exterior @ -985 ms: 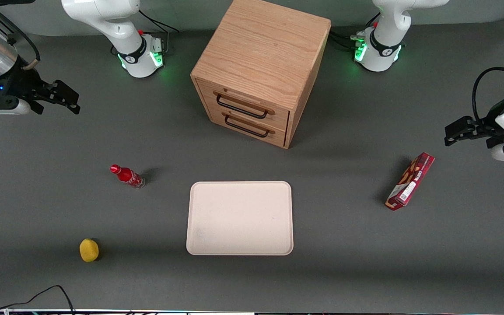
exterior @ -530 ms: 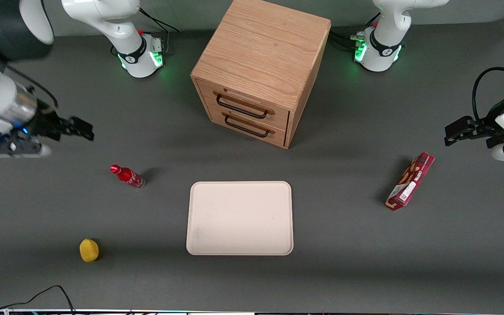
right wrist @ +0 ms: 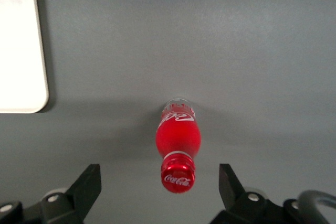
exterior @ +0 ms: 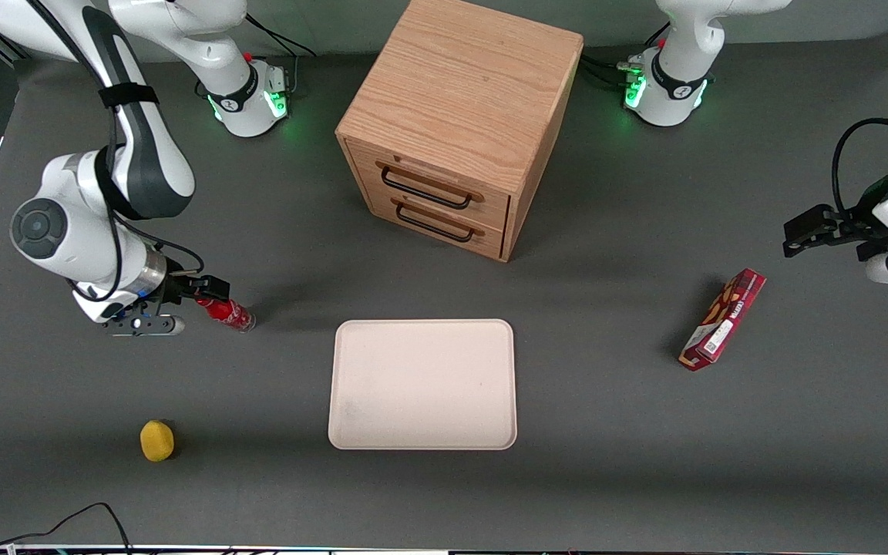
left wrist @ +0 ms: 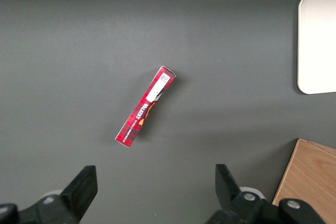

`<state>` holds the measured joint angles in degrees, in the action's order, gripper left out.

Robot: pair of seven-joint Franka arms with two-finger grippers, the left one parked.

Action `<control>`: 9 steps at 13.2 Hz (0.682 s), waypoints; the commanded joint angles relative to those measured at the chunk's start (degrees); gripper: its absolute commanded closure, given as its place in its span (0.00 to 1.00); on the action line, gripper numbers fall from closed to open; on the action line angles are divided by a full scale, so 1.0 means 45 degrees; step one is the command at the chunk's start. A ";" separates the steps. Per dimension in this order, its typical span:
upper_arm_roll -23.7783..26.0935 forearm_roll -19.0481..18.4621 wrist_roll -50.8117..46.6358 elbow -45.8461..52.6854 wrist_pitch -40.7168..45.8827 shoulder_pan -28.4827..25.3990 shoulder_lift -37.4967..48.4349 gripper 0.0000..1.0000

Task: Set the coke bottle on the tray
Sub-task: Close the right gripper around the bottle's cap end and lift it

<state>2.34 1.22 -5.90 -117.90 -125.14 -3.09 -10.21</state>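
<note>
The pincer (exterior: 209, 289), spread wide, is being brought down over the coke bottle (exterior: 227, 311), having swung in from the desk (exterior: 606, 478) edge. The bottle is standing untouched at ten o'clock from the tray (exterior: 422, 384); grasping is judged imminent.

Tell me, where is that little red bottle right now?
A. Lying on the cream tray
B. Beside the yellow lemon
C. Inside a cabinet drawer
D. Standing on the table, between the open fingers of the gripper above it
D: the coke bottle stands on the bare table, apart from the tray, with the gripper open around its cap.
</note>
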 commanded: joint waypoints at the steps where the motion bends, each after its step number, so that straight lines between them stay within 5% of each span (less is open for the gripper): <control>1: 0.0124 0.0062 0.0432 -0.1046 -0.0707 0.0160 0.0707 0.01; 6: 0.0124 0.0042 0.1133 -0.1281 -0.0961 0.0510 0.0687 0.10; 8: 0.0124 0.0042 0.1292 -0.1320 -0.1000 0.0531 0.0629 0.20; 9: 0.0124 0.0042 0.1292 -0.1320 -0.1039 0.0531 0.0629 0.38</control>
<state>2.34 1.20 -1.84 -122.18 -128.43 -1.44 -8.99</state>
